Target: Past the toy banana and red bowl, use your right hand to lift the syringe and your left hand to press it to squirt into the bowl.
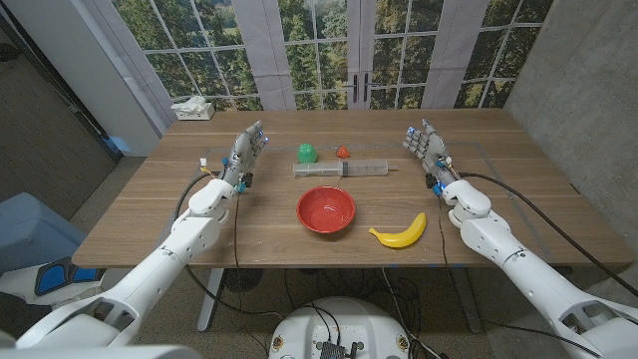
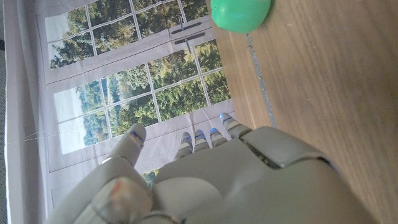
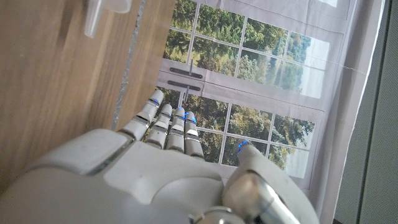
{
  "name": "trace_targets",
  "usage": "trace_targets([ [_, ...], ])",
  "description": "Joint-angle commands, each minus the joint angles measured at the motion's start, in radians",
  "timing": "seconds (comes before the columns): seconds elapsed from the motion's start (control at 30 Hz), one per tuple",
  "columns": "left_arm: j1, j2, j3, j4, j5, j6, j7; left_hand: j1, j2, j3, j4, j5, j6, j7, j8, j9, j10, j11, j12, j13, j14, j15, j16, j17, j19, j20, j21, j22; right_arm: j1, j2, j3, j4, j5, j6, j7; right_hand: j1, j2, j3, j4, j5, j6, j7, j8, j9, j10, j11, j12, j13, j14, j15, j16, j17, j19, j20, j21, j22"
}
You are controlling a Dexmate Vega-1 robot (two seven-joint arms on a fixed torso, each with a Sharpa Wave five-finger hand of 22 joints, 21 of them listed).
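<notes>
Nearest you the toy banana (image 1: 400,233) and the red bowl (image 1: 326,210) sit side by side, the bowl placed just short of the syringe (image 1: 344,169) so a squirt can drop into it. The syringe lies crosswise on the table (image 1: 518,214) beyond them, untouched. Your left hand (image 1: 244,152) and right hand (image 1: 426,148) flank it, fingers loosely extended and holding nothing, ready for the lift and press.

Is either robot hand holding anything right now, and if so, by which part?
Nothing is held. The left robot hand and the right robot hand are both empty, apart from the syringe lying on the table between them.
</notes>
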Motion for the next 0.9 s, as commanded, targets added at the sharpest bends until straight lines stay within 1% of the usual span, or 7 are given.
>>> trace_targets([
  [0.03, 0.037, 0.054, -0.063, -0.057, -0.027, -0.046, -0.03, -0.012, 0.037, -0.003, 0.003, 0.007, -0.016, 0.003, 0.003, 0.001, -0.015, 0.001, 0.0, 0.002, -0.011, -0.068, 0.005, 0.005, -0.01, -0.118, 0.002, 0.005, -0.063, 0.017, 0.016, -0.109, -0.057, 0.055, -0.167, -0.003, 0.015, 0.008, 0.001, 0.008, 0.007, 0.002, 0.009, 0.004, 0.006, 0.0, 0.005, 0.001, 0.007, -0.005, 0.004, 0.003, 0.004, -0.011, -0.001, 0.004],
  [0.2, 0.042, 0.064, -0.072, -0.051, -0.042, -0.041, -0.045, -0.018, 0.061, 0.002, 0.015, 0.012, -0.01, 0.007, 0.008, 0.001, -0.005, 0.005, 0.006, 0.002, -0.004, -0.066, 0.01, 0.006, -0.001, -0.113, 0.007, 0.005, -0.058, 0.01, 0.008, -0.124, -0.088, 0.035, -0.194, -0.005, 0.014, 0.009, -0.001, 0.008, 0.008, 0.003, 0.01, 0.004, 0.007, 0.002, 0.005, 0.001, 0.004, -0.005, 0.002, 0.001, 0.005, -0.013, -0.004, 0.004],
  [0.5, 0.022, 0.055, -0.069, -0.01, -0.051, -0.05, -0.078, -0.019, 0.072, 0.006, 0.021, 0.014, -0.006, 0.006, 0.009, 0.001, -0.002, 0.008, 0.007, 0.001, -0.002, -0.065, 0.011, 0.006, 0.001, -0.111, 0.008, 0.005, -0.052, 0.003, 0.002, -0.151, -0.147, 0.017, -0.249, 0.001, 0.009, 0.014, -0.013, 0.009, 0.008, 0.003, 0.01, 0.004, 0.009, 0.005, 0.007, 0.0, 0.006, 0.002, -0.003, -0.008, 0.007, -0.008, -0.012, 0.004],
  [0.57, 0.016, 0.052, -0.067, -0.002, -0.052, -0.051, -0.084, -0.019, 0.071, 0.007, 0.021, 0.015, -0.005, 0.007, 0.01, 0.001, -0.003, 0.008, 0.007, 0.001, -0.001, -0.066, 0.011, 0.005, 0.002, -0.112, 0.008, 0.005, -0.056, 0.009, 0.004, -0.157, -0.17, 0.025, -0.278, 0.006, 0.005, 0.016, -0.023, 0.008, 0.011, 0.008, 0.011, 0.004, 0.016, 0.008, 0.01, 0.0, 0.014, 0.013, -0.001, -0.013, 0.012, -0.003, -0.015, 0.004],
  [0.63, 0.012, 0.051, -0.066, 0.0, -0.052, -0.05, -0.086, -0.019, 0.069, 0.007, 0.02, 0.014, -0.005, 0.006, 0.01, 0.001, -0.004, 0.007, 0.007, 0.001, -0.001, -0.067, 0.01, 0.005, 0.002, -0.113, 0.008, 0.005, -0.061, 0.003, 0.005, -0.175, -0.198, 0.015, -0.307, 0.008, 0.003, 0.015, -0.033, 0.005, 0.033, 0.015, 0.02, 0.005, 0.037, 0.011, 0.018, 0.0, 0.027, 0.022, 0.004, -0.015, 0.026, 0.015, -0.018, 0.005],
  [0.73, 0.006, 0.05, -0.064, 0.007, -0.05, -0.054, -0.091, -0.02, 0.066, 0.006, 0.02, 0.015, -0.005, 0.006, 0.01, 0.001, -0.004, 0.007, 0.007, 0.001, -0.001, -0.067, 0.01, 0.005, 0.003, -0.113, 0.009, 0.005, -0.065, -0.013, 0.002, -0.198, -0.236, -0.004, -0.329, 0.018, -0.003, 0.016, -0.053, 0.002, 0.043, 0.023, 0.022, 0.006, 0.064, 0.027, 0.026, 0.002, 0.04, 0.033, 0.008, -0.019, 0.043, 0.042, -0.022, 0.006],
  [0.9, -0.005, 0.043, -0.06, 0.02, -0.05, -0.06, -0.103, -0.02, 0.064, 0.007, 0.019, 0.015, -0.002, 0.006, 0.011, 0.001, -0.002, 0.008, 0.008, 0.001, 0.001, -0.066, 0.01, 0.004, 0.008, -0.111, 0.011, 0.005, -0.07, -0.042, -0.01, -0.235, -0.324, -0.041, -0.375, 0.037, -0.005, 0.023, -0.076, 0.0, 0.046, 0.022, 0.023, 0.006, 0.064, 0.025, 0.025, 0.002, 0.043, 0.029, 0.008, -0.024, 0.05, 0.045, -0.026, 0.007],
])
